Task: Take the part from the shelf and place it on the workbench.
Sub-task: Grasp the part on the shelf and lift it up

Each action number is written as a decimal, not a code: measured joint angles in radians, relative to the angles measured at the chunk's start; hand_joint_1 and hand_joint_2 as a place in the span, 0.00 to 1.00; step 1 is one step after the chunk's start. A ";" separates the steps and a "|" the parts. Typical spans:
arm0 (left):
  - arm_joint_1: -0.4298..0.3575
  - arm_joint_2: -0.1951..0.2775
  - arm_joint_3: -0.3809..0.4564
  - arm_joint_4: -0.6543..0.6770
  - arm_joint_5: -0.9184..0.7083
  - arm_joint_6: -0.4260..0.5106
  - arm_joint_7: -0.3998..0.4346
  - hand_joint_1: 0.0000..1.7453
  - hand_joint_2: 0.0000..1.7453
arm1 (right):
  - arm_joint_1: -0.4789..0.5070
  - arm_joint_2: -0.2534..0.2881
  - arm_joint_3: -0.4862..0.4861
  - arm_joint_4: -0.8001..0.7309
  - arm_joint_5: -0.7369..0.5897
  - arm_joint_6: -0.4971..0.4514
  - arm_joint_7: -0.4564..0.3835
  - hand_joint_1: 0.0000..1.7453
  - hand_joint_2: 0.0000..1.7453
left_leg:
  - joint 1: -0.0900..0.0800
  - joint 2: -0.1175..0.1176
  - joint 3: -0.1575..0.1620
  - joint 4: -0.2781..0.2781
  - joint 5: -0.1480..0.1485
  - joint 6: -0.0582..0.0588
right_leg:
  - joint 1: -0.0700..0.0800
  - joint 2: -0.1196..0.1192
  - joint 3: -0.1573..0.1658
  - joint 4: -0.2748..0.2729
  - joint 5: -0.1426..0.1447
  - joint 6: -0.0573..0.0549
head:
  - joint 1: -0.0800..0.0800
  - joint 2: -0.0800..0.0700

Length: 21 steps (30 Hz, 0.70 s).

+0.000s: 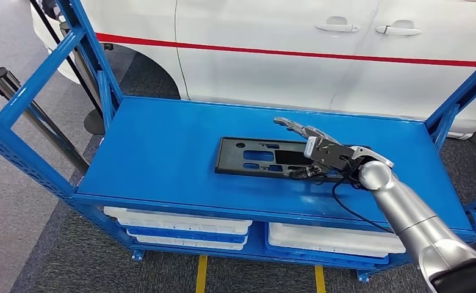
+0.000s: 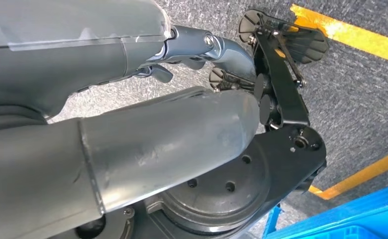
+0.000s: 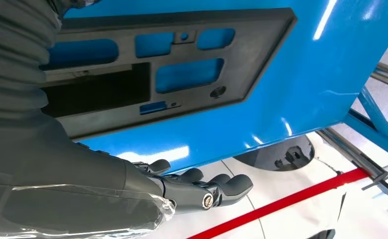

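You have the flat black plastic part (image 1: 261, 158), a rectangular panel with several cut-out windows, lying flat on the top deck of the blue metal shelf (image 1: 162, 159), roughly at the middle of that deck. Your right hand (image 1: 318, 151) is at the part's right end: the palm sits over that end while the fingers (image 1: 292, 125) reach out straight and spread toward the far side of the deck. In the right wrist view the dark fingers (image 3: 217, 188) are extended side by side with nothing between them, just beside the long edge of the part, and you cannot tell from either view whether the hand touches the panel. It holds nothing. Your left hand (image 2: 167, 69) hangs low over grey carpet with yellow floor lines (image 2: 351, 37); whether its fingers are spread or curled cannot be told. White plastic trays (image 1: 180, 224) sit on the lower level of the shelf. A white car with a red stripe (image 1: 321, 49) stands just behind it.
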 joint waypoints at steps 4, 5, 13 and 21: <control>0.000 0.003 0.000 0.009 0.008 0.012 0.001 0.00 0.00 | 0.013 -0.031 0.000 -0.022 -0.002 0.005 0.000 0.00 1.00 | 0.000 0.000 0.000 0.000 0.000 0.000 | 0.000 0.000 0.000 0.000 0.000 0.000 | 0.000 0.000; -0.001 0.004 0.000 0.012 0.009 0.015 0.001 0.00 0.00 | 0.015 -0.038 0.001 -0.028 0.000 0.006 0.000 0.00 1.00 | 0.000 0.000 0.000 0.000 0.000 0.000 | 0.000 0.000 0.000 0.000 0.000 0.000 | 0.000 0.000; -0.006 0.013 0.000 0.035 0.015 0.040 -0.001 0.00 0.00 | 0.026 -0.063 0.020 -0.053 0.066 -0.009 0.018 0.00 1.00 | 0.000 0.000 0.000 0.000 0.000 0.000 | 0.000 0.000 0.000 0.001 0.000 0.000 | 0.000 0.000; -0.014 0.034 0.000 0.078 0.024 0.104 -0.005 0.00 0.00 | 0.032 -0.068 0.078 -0.052 0.138 -0.032 0.028 0.00 1.00 | 0.000 0.000 0.000 0.000 0.000 0.000 | 0.000 0.000 0.000 0.001 0.000 0.000 | 0.000 0.000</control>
